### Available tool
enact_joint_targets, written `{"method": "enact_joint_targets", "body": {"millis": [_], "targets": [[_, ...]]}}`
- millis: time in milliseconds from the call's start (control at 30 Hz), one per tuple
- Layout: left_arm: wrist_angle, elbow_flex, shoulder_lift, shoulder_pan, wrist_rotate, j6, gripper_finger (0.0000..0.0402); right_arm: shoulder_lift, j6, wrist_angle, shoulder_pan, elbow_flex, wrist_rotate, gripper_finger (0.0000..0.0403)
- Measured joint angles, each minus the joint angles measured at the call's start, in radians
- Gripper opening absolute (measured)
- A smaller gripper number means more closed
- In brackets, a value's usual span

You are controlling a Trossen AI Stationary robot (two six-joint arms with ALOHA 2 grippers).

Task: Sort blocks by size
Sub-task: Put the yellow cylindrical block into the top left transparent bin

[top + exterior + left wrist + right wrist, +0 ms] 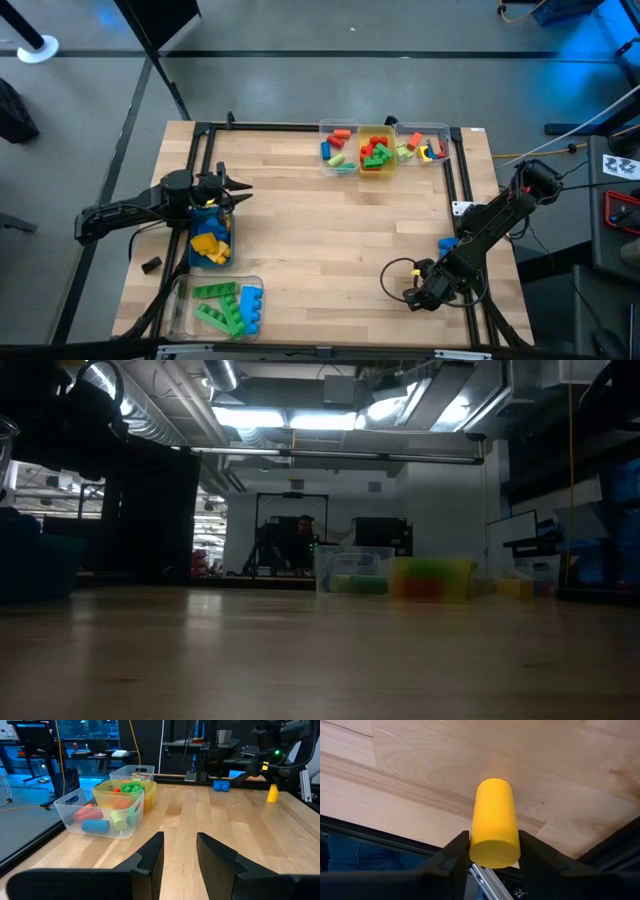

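Right gripper point(492, 851) at the table's point(330, 230) near right corner — fingers clamped on a yellow cylinder block point(493, 822). Left gripper point(179, 851) hovers over bare wood, part open, empty.

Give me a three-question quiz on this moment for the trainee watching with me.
1. True or false: the right tool has a yellow cylinder between its fingers.
2. How many bins stand in the row at the table's far edge?
3. What is the left tool above: A) blue bin B) bare wood C) yellow bin

Key: 1 true; 2 three; 3 B.
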Motion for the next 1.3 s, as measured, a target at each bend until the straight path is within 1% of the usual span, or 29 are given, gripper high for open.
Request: {"method": "enact_joint_targets", "body": {"millis": [100,300,367,533,667,767,900,1100,1300], "targets": [[0.000,0.000,0.000,0.000,0.000,0.000,0.0100,0.000,0.000,0.000,0.000,0.000,0.002,0.0143],[0.000,0.000,0.000,0.000,0.000,0.000,0.0100,-0.001,0.000,-0.001,-0.002,0.000,0.016,0.0161],[0.000,0.000,0.000,0.000,0.000,0.000,0.0100,-0.003,0.001,-0.001,-0.002,0.000,0.038,0.0158],[0.000,0.000,0.000,0.000,0.000,0.000,0.0100,-0.024,0.000,-0.017,-0.018,0.000,0.088,0.0137],[0.000,0.000,0.000,0.000,0.000,0.000,0.0100,-0.056,-0.002,-0.057,-0.041,0.000,0.101,0.0137],[0.000,0.000,0.000,0.000,0.000,0.000,0.0100,-0.082,-0.010,-0.096,-0.062,0.000,0.128,0.0149],[0.000,0.000,0.000,0.000,0.000,0.000,0.0100,-0.116,-0.058,-0.150,-0.105,0.000,0.184,0.0154],[0.000,0.000,0.000,0.000,0.000,0.000,0.0100,-0.168,-0.174,-0.218,-0.205,0.000,0.281,0.0139],[0.000,0.000,0.000,0.000,0.000,0.000,0.0100,-0.209,-0.339,-0.271,-0.329,0.000,0.393,0.0151]]}}
